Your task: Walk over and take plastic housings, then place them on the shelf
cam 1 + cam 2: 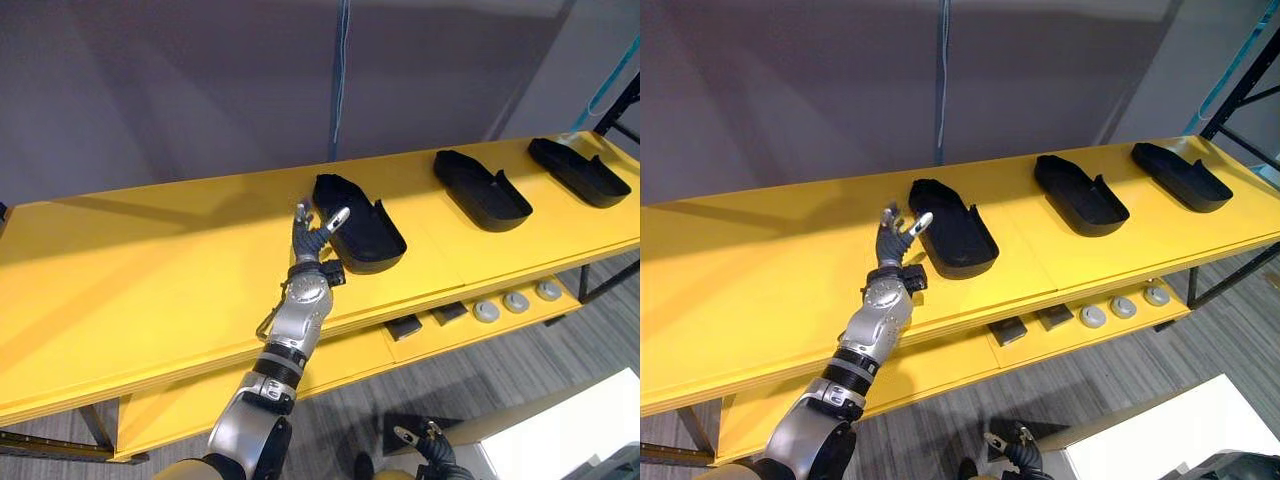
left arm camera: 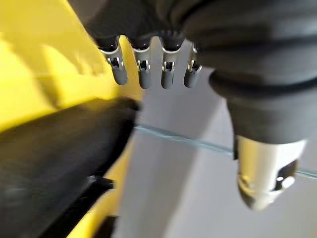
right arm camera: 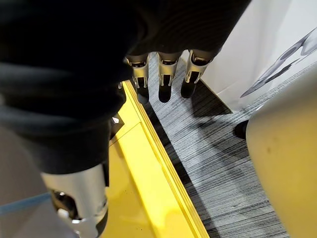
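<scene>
**Desk:** Where are the housings seen?

**Caption:** On the yellow shelf (image 1: 150, 270), laid in a row: the near housing (image 1: 358, 225), the middle housing (image 1: 482, 190) and the far housing (image 1: 578, 172). None is held.

**Desk:** How are the hands set?

**Caption:** The left hand (image 1: 312, 242) is raised just beside the near housing, its fingers (image 2: 143, 74) straight, spread apart and holding nothing. Whether the thumb touches the rim cannot be told. The right hand (image 1: 428, 447) is held well above the floor, its fingers (image 3: 166, 74) relaxed and empty.

**Desk:** What could go wrong?

**Caption:** The near housing is judged likely to be knocked. Its near end lies close to the shelf's front edge, so it may be dragged or tipped over that edge if the rim is caught by the thumb. It may also be pushed askew by a sideways sweep.
</scene>
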Controlling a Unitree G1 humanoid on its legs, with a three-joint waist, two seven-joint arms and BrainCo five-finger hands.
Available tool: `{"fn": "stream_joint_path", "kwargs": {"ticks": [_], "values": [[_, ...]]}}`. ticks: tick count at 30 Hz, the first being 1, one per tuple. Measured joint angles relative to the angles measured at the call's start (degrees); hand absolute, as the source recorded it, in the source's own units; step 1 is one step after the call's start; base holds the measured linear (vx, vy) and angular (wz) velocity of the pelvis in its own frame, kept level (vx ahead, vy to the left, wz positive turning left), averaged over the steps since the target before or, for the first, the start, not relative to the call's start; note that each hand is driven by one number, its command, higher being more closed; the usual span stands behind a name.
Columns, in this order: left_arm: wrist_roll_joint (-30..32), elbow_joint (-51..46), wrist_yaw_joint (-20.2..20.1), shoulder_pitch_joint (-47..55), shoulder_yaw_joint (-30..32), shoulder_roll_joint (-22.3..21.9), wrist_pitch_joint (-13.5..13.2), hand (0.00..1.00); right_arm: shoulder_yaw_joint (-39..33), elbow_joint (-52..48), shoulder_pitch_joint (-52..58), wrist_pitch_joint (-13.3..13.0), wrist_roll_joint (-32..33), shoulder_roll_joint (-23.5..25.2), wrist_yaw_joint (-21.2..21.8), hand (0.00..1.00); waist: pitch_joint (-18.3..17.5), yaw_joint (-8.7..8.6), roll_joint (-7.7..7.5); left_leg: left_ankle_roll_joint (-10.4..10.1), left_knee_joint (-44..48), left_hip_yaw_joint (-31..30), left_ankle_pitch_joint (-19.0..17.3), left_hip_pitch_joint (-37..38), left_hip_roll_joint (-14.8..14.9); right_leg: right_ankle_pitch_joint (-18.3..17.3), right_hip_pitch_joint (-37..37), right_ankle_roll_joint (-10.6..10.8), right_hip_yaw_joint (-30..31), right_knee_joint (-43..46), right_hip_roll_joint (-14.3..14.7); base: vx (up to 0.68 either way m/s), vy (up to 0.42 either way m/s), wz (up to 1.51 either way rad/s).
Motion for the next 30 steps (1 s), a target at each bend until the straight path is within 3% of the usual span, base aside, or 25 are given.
{"fn": "stream_joint_path", "kwargs": {"ticks": [5, 6, 10, 12, 16, 20, 30], "values": [[7.42, -11.20, 1.75, 4.54, -1.63, -1.33, -0.40, 0.00, 1.92, -0.95, 1.07, -0.16, 0.00, -1.25, -0.55, 0.00, -0.05, 1.33, 0.45, 0.22, 0.11, -0.21, -0.35, 0.60, 0.03, -0.68, 0.59, 0.09, -0.26, 0.91, -0.07, -0.02, -0.004, 0.02], [8.71, -13.16, 1.50, 6.18, -2.31, -2.10, -0.95, 1.00, 1.93, -0.96, 1.28, -0.21, 0.01, -1.45, -0.53, 0.00, -0.15, 1.75, 0.68, 0.47, 0.16, -0.21, -0.56, 0.70, 0.03, -0.70, 0.73, 0.11, -0.25, 0.92, -0.08, -0.04, -0.006, 0.03], [11.31, -16.14, -3.10, 8.77, -7.91, -2.10, -2.61, 1.00, 1.82, -1.05, 1.75, -0.52, 0.05, -1.75, -0.28, 0.00, -0.42, 2.48, 1.13, 0.55, 0.15, -0.28, -0.61, 0.64, -0.12, -0.73, 0.70, 0.16, -0.26, 0.95, -0.21, -0.01, -0.001, 0.00], [12.97, -18.26, -7.33, 10.06, -13.01, -1.61, -4.25, 1.00, 1.82, -1.03, 1.77, -0.58, 0.04, -1.87, 0.12, 0.00, -0.53, 2.51, 1.30, 0.56, 0.11, -0.36, -0.60, 0.52, -0.13, -0.80, 0.57, 0.25, -0.28, 0.93, -0.21, 0.00, 0.000, 0.00], [13.27, -18.25, -13.68, 11.04, -17.24, -1.11, -6.08, 1.00, 1.81, -0.63, 1.70, -0.64, 0.03, -2.43, 0.23, 0.00, -0.89, 2.42, 1.87, 0.55, 0.12, -0.37, -0.60, -0.21, -0.19, -0.83, -0.25, 0.28, -0.13, 0.92, -0.19, 0.00, 0.000, 0.00], [13.31, -15.14, -19.02, 13.14, -20.37, 2.37, -6.82, 1.00, 1.81, 1.45, 0.09, -0.62, -0.02, -2.87, 0.89, 0.00, -1.03, 1.62, 2.13, 0.56, 0.12, -0.13, -0.58, -0.09, 0.02, -0.83, -0.18, 0.25, -0.05, 0.82, 0.16, 0.00, 0.000, 0.00], [16.37, 0.89, -22.39, 13.87, -21.76, 6.28, -6.12, 1.00, 1.85, 3.57, -2.12, -0.60, -0.04, -2.98, 1.35, 0.00, -1.04, -0.97, 2.16, 0.55, -0.11, 0.06, -0.60, -0.59, 0.19, -0.53, -0.45, -0.04, 0.11, -0.18, 0.60, 0.00, 0.000, 0.00]]}}
